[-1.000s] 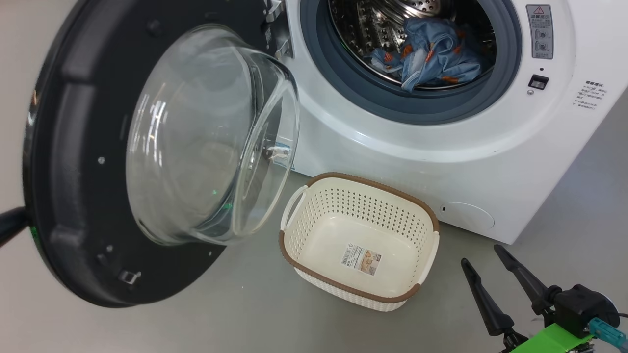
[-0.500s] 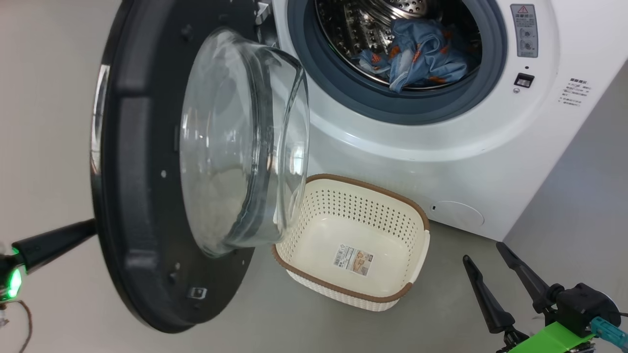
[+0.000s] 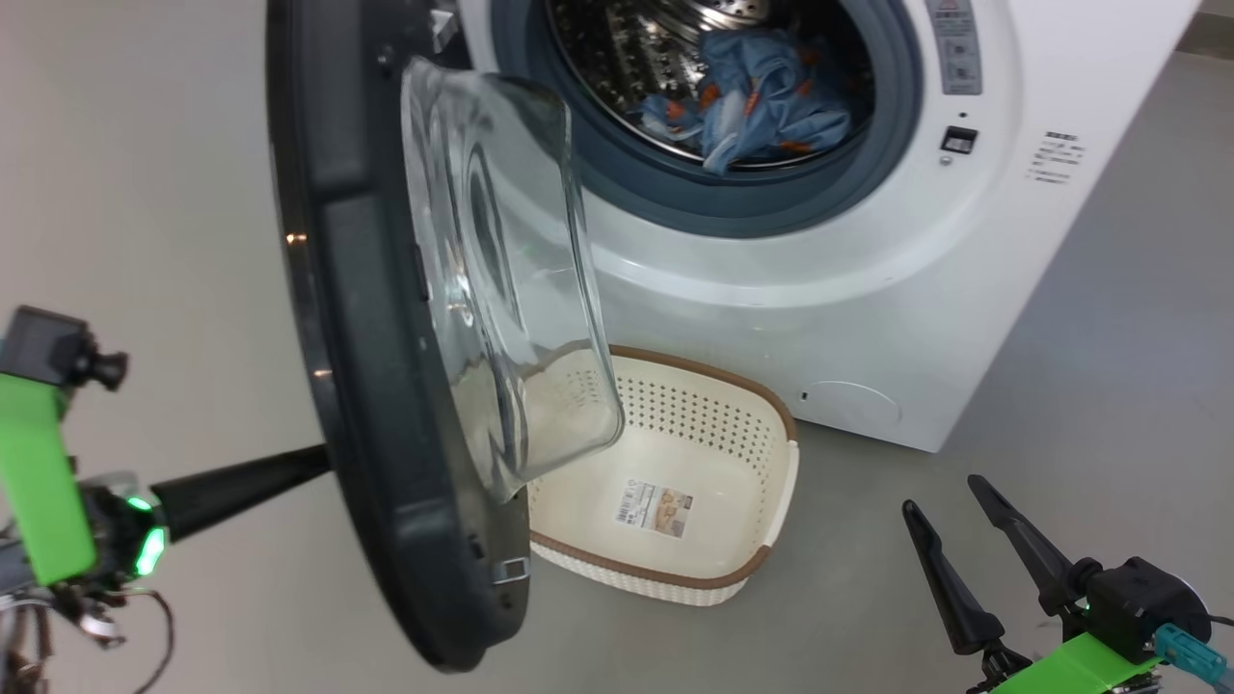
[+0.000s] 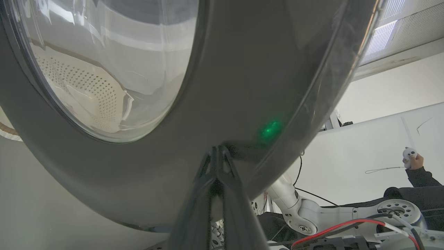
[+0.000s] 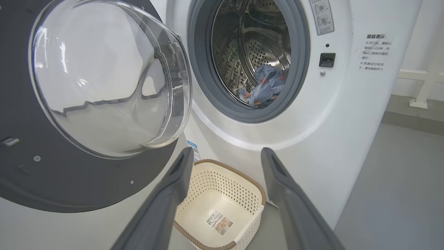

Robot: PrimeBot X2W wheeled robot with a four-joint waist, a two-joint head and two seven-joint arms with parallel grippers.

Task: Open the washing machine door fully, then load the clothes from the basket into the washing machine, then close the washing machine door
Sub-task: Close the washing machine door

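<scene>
Washing machine door (image 3: 371, 337) stands half-swung left of the washing machine (image 3: 868, 289) opening, our left gripper (image 4: 218, 151) pinched shut, empty, tips on its outer face, so we push machine-ward; right gripper (image 3: 943, 493) gapes empty, farther off.

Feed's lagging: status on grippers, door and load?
Left gripper shut, tips against washing machine door outer face. Right gripper open, empty. Door part open; clothes in drum, basket empty. Nothing blocks opening.

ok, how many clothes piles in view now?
1: a light blue bundle low in the drum of the washing machine. The basket holds just its label. Pieces inside the bundle can't be told apart; more may be hidden.
</scene>
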